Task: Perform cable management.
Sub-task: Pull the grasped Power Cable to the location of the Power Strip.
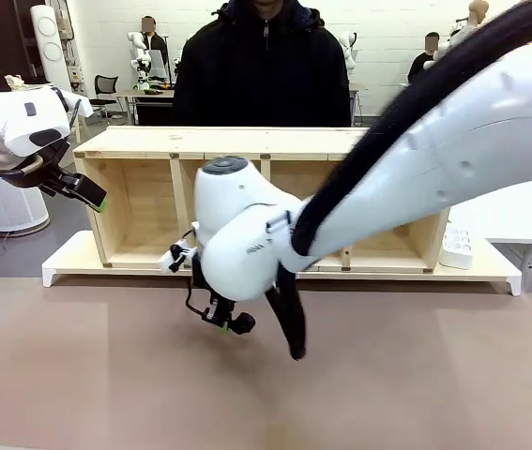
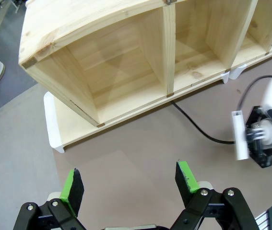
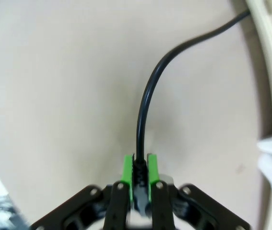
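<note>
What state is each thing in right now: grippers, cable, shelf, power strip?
wooden shelf: upright, open side toward the robot.
power strip: lying by the wooden shelf's right end; sockets too small to judge.
cable: one end pinched, the rest curving slack over the table to the wooden shelf's base.
right gripper: shut on the cable, low over the table.
left gripper: open, holding nothing, raised near the wooden shelf's left end.

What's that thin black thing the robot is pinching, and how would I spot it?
Find the long wooden shelf, then the brown tabletop before its middle. A thin, smooth black cable runs from the shelf's base to the right pincer, shut on it. It is far slimmer than the thick ribbed hose on that arm.
</note>
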You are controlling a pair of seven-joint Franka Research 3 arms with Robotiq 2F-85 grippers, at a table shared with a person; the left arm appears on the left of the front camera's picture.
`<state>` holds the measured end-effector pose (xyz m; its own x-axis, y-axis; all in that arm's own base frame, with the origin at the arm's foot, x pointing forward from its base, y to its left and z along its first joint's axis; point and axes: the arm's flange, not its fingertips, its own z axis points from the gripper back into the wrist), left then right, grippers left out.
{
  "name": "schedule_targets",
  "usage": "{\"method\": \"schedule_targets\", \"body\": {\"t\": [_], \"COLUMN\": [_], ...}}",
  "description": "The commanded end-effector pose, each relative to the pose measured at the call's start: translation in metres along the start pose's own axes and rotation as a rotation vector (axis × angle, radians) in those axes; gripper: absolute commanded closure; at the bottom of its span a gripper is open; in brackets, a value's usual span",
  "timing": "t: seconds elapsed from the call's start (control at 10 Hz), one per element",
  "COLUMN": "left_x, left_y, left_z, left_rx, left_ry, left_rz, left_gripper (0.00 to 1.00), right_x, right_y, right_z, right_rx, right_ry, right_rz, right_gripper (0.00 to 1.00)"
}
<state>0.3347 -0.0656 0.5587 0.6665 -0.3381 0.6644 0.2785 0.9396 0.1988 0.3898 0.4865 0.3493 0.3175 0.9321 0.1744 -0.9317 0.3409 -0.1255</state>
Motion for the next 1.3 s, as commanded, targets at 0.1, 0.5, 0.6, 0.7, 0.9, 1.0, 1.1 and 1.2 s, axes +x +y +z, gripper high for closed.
{"method": "schedule_targets", "body": {"t": [0.1, 0.5, 0.6, 0.7, 0.9, 1.0, 1.1, 1.2], "left_x": [0.0, 0.0, 0.0, 0.0, 0.0, 0.0, 0.0, 0.0], "left_y": [0.0, 0.0, 0.0, 0.0, 0.0, 0.0, 0.0, 0.0], "left_z": [0.0, 0.0, 0.0, 0.0, 0.0, 0.0, 0.0, 0.0], "left_rx": [0.004, 0.004, 0.004, 0.004, 0.004, 0.004, 0.004, 0.004], "left_ry": [0.0, 0.0, 0.0, 0.0, 0.0, 0.0, 0.0, 0.0], "left_rz": [-0.001, -0.001, -0.001, -0.001, -0.001, -0.001, -0.001, -0.001], "left_gripper": [0.0, 0.0, 0.0, 0.0, 0.0, 0.0, 0.0, 0.0], "right_x": [-0.079, -0.144, -0.162, -0.177, -0.164, -0.164, -0.164, -0.164], "right_y": [0.03, 0.06, 0.07, 0.075, 0.064, 0.064, 0.064, 0.064], "right_z": [0.024, 0.046, 0.051, 0.054, 0.052, 0.052, 0.052, 0.052], "right_rx": [-0.051, -0.123, -0.147, -0.165, -0.142, -0.142, -0.142, -0.142], "right_ry": [-0.112, -0.184, -0.201, -0.216, -0.18, -0.18, -0.18, -0.18], "right_rz": [-0.147, -0.269, -0.319, -0.371, -0.302, -0.302, -0.302, -0.302], "right_gripper": [0.85, 0.85, 0.85, 0.85, 0.85, 0.85, 0.85, 0.85]}}
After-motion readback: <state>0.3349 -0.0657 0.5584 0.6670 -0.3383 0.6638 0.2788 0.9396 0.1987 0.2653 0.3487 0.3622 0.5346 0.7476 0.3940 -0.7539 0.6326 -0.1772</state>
